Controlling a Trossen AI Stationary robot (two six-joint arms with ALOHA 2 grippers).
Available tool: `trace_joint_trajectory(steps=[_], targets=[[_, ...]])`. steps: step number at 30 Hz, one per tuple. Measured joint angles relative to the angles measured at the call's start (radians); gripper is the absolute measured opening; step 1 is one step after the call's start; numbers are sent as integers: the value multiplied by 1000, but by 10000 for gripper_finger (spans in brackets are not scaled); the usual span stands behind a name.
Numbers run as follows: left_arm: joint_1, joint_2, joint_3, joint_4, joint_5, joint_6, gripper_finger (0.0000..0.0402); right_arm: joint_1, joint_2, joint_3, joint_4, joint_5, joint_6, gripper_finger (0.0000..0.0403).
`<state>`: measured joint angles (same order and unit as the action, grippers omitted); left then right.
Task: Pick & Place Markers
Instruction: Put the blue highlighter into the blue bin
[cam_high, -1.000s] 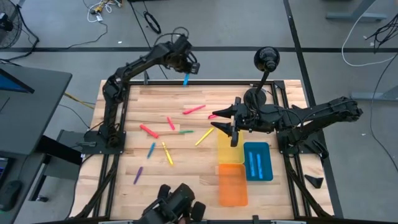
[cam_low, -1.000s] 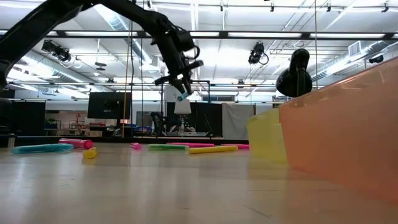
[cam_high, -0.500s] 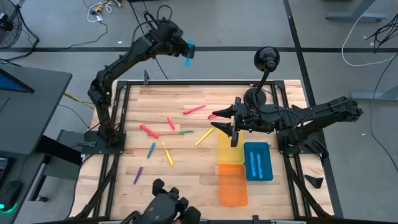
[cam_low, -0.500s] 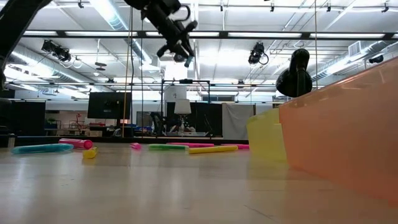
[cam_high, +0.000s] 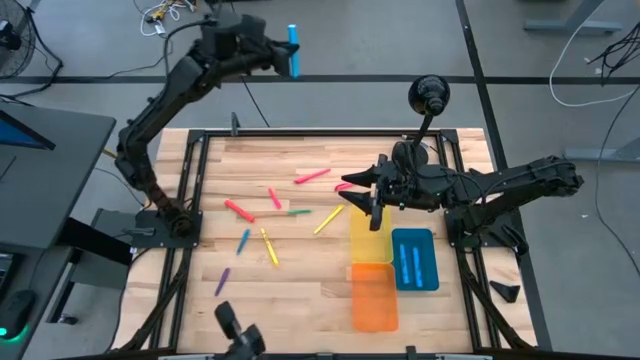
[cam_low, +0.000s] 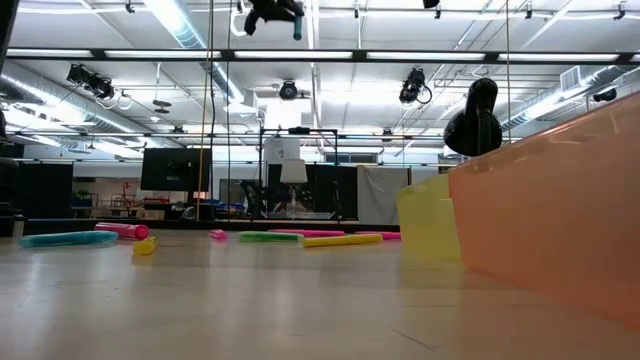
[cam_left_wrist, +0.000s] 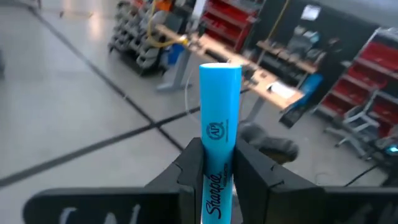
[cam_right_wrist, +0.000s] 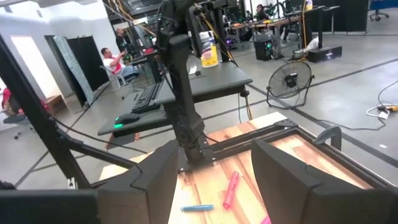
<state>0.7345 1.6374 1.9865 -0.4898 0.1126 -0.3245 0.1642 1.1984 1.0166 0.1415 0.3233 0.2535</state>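
My left gripper (cam_high: 281, 48) is raised high over the table's far edge, shut on a light blue marker (cam_left_wrist: 219, 112), which also shows at the top of the low view (cam_low: 297, 24). Several markers lie flat on the wooden table: pink (cam_high: 312, 176), red (cam_high: 239, 210), green (cam_high: 298, 212), yellow (cam_high: 328, 220), blue (cam_high: 243, 241) and purple (cam_high: 222, 281). My right gripper (cam_high: 362, 195) hovers open above the table's right half, beside the yellow tray (cam_high: 368, 245), with nothing between its fingers. My left gripper pinches the blue marker's lower barrel (cam_left_wrist: 217, 180) between its two fingers (cam_left_wrist: 191, 171). The fingers come at it about level and lie across it. The marker stands roughly upright, its flat end (cam_left_wrist: 219, 67) well past the fingers, lifted far clear of the table.
A yellow tray, an orange tray (cam_high: 374, 298) and a blue tray (cam_high: 413, 260) with blue markers in it stand at the near right. A black lamp-like stand (cam_high: 428, 98) rises at the far right. The table's left half between the markers is bare wood.
My left gripper has risen steeply from just above the far edge of the table, carrying the blue marker up with it, and has tipped from pointing downward to about level. It stays shut on the marker. The markers on the table have kept their places.
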Motion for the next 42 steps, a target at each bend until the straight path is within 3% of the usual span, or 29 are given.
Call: trace_joint_trajectory(steps=[4, 8, 14, 21, 25, 31, 42], targets=[[-2, -26, 0, 15, 37, 51, 66, 0, 0, 0, 0, 0, 19, 206], [-23, -44, 0, 12, 76, 128, 66, 0, 0, 0, 6, -1, 159, 206], [-112, -61, 0, 9, 133, 407, 66, 0, 0, 0, 7, -7, 360, 206], [-267, -62, 0, 4, 164, 735, 66, -1, 0, 0, 19, -112, 590, 206], [-351, -62, 0, -6, 159, 867, 66, -7, 0, 0, 75, -236, 747, 213], [-467, -62, 0, -55, 59, 1054, 66, -6, 0, 0, 168, -339, 977, 253], [-672, -61, 0, -140, -246, 1354, 66, -6, 0, 0, 269, -342, 1281, 304]])
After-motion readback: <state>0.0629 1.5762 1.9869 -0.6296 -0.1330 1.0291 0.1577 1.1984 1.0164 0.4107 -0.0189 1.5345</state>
